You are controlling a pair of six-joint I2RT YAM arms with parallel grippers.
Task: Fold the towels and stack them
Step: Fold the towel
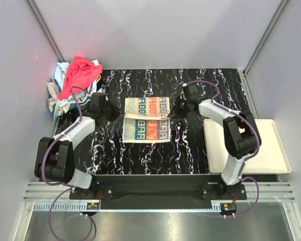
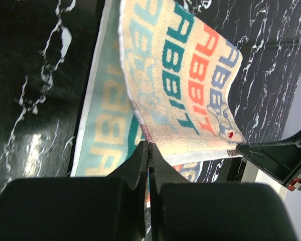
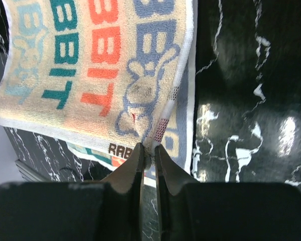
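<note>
A cream towel with coloured block letters (image 1: 146,119) lies half folded in the middle of the black marbled table. Its far edge is lifted over the part still lying flat. My left gripper (image 1: 121,114) is shut on the left corner of that edge, and the left wrist view shows the towel (image 2: 185,85) rising from the closed tips (image 2: 149,146). My right gripper (image 1: 171,114) is shut on the right corner, with cloth (image 3: 90,65) pinched between its tips (image 3: 148,150). More towels lie in a heap (image 1: 79,75) at the back left, a pink-red one on top of light blue cloth.
A flat cream tray (image 1: 261,145) lies at the right edge of the table, beside the right arm. Grey walls close in the back and both sides. The right gripper's black body (image 2: 276,155) shows at the right of the left wrist view.
</note>
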